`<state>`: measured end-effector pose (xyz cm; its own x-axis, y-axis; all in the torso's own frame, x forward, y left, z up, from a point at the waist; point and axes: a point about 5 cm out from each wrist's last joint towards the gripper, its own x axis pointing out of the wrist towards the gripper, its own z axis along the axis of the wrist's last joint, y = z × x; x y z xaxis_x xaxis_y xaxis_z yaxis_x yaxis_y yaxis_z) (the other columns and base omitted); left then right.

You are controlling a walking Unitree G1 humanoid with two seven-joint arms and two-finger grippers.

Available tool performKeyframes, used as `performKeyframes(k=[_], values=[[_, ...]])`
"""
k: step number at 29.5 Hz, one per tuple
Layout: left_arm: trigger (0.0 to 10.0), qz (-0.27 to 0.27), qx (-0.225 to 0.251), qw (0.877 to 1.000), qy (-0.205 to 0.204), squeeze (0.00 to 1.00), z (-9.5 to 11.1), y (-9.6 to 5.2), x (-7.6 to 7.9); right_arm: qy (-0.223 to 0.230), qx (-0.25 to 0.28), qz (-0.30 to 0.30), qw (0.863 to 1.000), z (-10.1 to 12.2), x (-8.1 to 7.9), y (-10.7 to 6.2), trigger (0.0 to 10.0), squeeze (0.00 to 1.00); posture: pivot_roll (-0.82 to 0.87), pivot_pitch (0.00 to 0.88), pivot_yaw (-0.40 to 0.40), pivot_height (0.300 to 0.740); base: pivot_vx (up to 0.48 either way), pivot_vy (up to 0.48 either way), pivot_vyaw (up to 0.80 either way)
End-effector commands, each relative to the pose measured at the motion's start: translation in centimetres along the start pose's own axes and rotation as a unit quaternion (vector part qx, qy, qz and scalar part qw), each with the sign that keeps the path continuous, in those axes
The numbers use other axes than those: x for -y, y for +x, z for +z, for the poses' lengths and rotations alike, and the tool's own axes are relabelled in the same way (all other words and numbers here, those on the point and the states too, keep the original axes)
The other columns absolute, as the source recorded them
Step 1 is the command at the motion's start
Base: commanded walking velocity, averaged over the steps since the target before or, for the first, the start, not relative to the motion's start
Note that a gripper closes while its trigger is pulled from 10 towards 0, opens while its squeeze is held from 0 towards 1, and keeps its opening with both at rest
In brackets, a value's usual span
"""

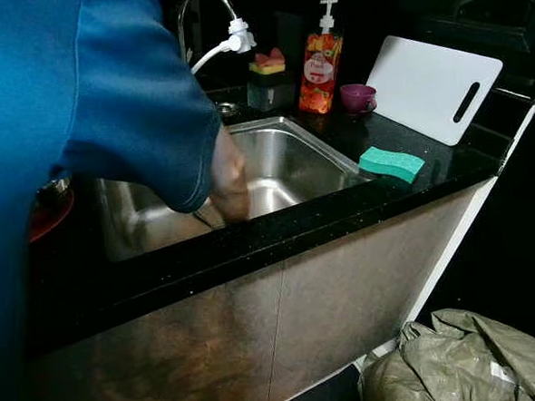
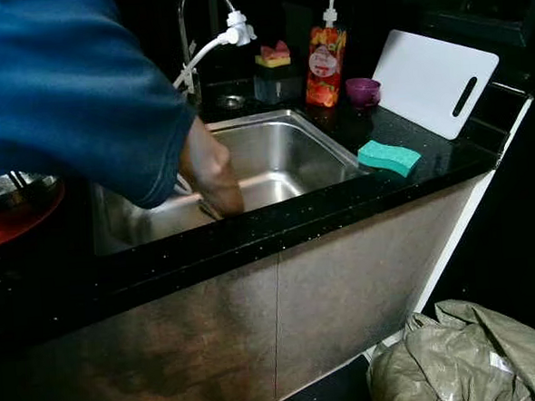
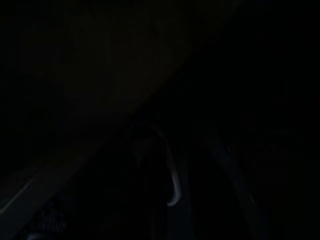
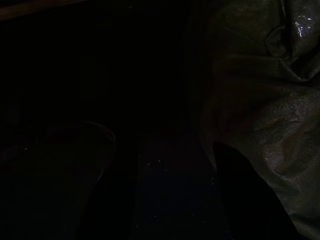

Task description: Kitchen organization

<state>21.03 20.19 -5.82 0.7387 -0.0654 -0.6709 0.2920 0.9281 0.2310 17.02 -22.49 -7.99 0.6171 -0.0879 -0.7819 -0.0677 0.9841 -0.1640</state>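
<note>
Dim kitchen, black speckled bench (image 1: 447, 167) over grey cabinet fronts (image 1: 347, 305). Steel sink (image 1: 288, 158) set into bench, centre. Person's blue sleeve (image 1: 106, 92) across left of scene, hand (image 1: 228, 183) reaching down into sink near its front wall, touching something thin at the basin floor, too small to tell. Curved tap (image 1: 203, 4) at far edge of sink, white hose nozzle (image 1: 237, 37) attached. Sponge holder (image 1: 269, 82) just right of tap, yellow and pink sponges on top. Orange soap pump bottle (image 1: 320, 65) upright just right of holder. Small purple cup (image 1: 358, 97) beside bottle, further right. White cutting board (image 1: 433, 86) leaning tilted at far right corner of bench, slot handle toward right. Green sponge (image 1: 391, 163) lying flat on bench right of sink, near front edge, apart from board. Red plate (image 2: 14, 220) with metal item on it at left of sink, partly hidden by sleeve. Olive-grey sack (image 1: 468, 361) on floor, near right, crumpled. Left wrist view almost black, faint curved pale edge only, left gripper state: cannot tell. Right wrist view dark, sack fabric (image 4: 260, 100) lit at one side, one dark finger (image 4: 245, 200) of right gripper in front of it, apart or together: cannot tell.
</note>
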Motion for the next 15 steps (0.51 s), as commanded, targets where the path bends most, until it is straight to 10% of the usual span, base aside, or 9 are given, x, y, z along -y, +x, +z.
performKeyframes(k=[1,15], values=[[10.0,-0.006,-0.018,1.0,0.007,0.0,-0.82,-0.23,0.12,0.003,-0.01,-0.003,1.0,-0.69,0.15,-0.19,10.0,0.0,0.0,0.139,-0.045,0.74,0.0,0.0,0.0],[10.0,-0.006,-0.014,1.0,0.005,0.0,-0.55,-0.12,0.16,0.0,-0.007,-0.003,1.0,-0.45,0.33,-0.14,10.0,0.0,0.02,0.153,-0.052,0.74,0.0,0.0,0.0]])
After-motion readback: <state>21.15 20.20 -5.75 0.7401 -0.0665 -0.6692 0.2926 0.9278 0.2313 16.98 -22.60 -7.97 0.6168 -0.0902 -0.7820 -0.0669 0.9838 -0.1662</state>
